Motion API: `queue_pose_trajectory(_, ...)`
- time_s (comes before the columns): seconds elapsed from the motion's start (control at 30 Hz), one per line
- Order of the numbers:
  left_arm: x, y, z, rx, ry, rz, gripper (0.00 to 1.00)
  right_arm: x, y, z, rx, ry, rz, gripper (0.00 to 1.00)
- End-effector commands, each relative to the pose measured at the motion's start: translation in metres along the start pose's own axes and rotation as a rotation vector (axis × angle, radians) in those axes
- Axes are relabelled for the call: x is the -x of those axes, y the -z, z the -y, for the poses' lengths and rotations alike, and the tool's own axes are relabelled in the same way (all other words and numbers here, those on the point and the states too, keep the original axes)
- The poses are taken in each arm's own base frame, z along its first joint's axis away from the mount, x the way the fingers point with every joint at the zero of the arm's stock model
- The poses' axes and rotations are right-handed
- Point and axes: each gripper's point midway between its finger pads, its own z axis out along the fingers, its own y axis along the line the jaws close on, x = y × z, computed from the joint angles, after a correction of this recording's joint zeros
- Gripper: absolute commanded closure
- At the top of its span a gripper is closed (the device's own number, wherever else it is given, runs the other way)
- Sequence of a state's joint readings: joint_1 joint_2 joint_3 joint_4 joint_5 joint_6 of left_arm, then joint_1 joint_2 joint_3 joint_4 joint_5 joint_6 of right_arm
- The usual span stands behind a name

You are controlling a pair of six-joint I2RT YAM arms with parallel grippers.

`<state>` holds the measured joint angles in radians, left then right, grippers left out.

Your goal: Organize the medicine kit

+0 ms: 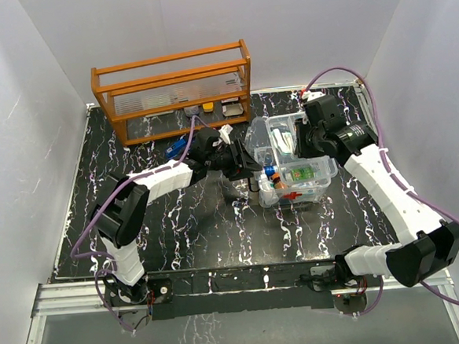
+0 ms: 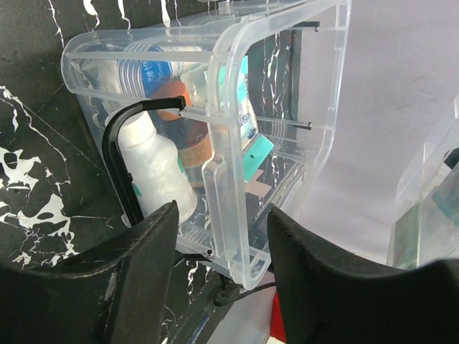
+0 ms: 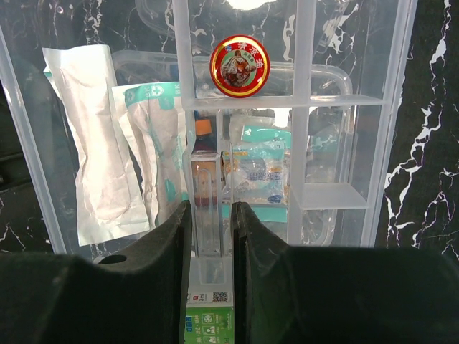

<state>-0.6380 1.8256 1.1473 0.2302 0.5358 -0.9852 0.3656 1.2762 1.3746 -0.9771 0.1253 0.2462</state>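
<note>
The medicine kit's clear box (image 1: 297, 184) with a red latch (image 1: 294, 193) sits at mid table. It holds bottles and packets. My right gripper (image 1: 302, 139) is shut on a divider wall of the clear tray insert (image 3: 301, 100) and holds it over the box. The tray carries a red round tin (image 3: 239, 65) and gauze packets (image 3: 97, 143). My left gripper (image 1: 249, 167) is open at the box's left end. In the left wrist view its jaws straddle the box rim (image 2: 222, 179) without touching it, beside a dark handle (image 2: 115, 158) and a white bottle (image 2: 154, 168).
An orange wooden rack (image 1: 177, 93) stands at the back left with small items under it. A blue object (image 1: 177, 148) lies behind the left arm. A clear rounded piece (image 1: 257, 132), possibly the lid, stands at the box's far left corner. White walls enclose the table.
</note>
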Motion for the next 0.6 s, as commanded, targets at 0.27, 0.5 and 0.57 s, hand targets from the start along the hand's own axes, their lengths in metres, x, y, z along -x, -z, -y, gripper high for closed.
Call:
queue_pose_trajectory(0.27,-0.003,0.002,0.013,-0.009,-0.041,-0.053,0.77,0.018,0.009,-0.003,0.029,-0.02,0.107,0.98)
queue_pose_trajectory(0.5,-0.002,0.016,0.003,0.019,-0.069,-0.075,0.88,0.021,0.005,-0.009,0.059,0.002,0.11,0.98)
queue_pose_trajectory(0.57,-0.001,0.024,0.0,0.021,-0.07,-0.08,0.89,0.022,0.004,-0.011,0.067,0.004,0.111,0.98)
